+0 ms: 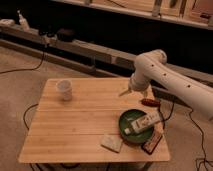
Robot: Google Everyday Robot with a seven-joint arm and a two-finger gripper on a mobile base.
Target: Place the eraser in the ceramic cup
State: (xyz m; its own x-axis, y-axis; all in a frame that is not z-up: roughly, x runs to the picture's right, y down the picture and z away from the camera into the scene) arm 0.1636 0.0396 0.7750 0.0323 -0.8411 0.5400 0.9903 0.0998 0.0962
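Gripper [125,92] hovers mid-frame, grip open. Eraser [151,144] lies ungrasped, lower right. Judged approach step; next, reach the eraser.

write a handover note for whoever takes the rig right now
Gripper: over the table's far right part, well apart from both task things; the eraser is not in it.
Eraser: lying flat at the front right corner, right beside the green bowl.
Cup: upright at the far left, standing alone.
Done: nothing yet; eraser not picked up.
Left: bring the gripper down to the eraser, grasp it, carry it across to the cup, drop it in.
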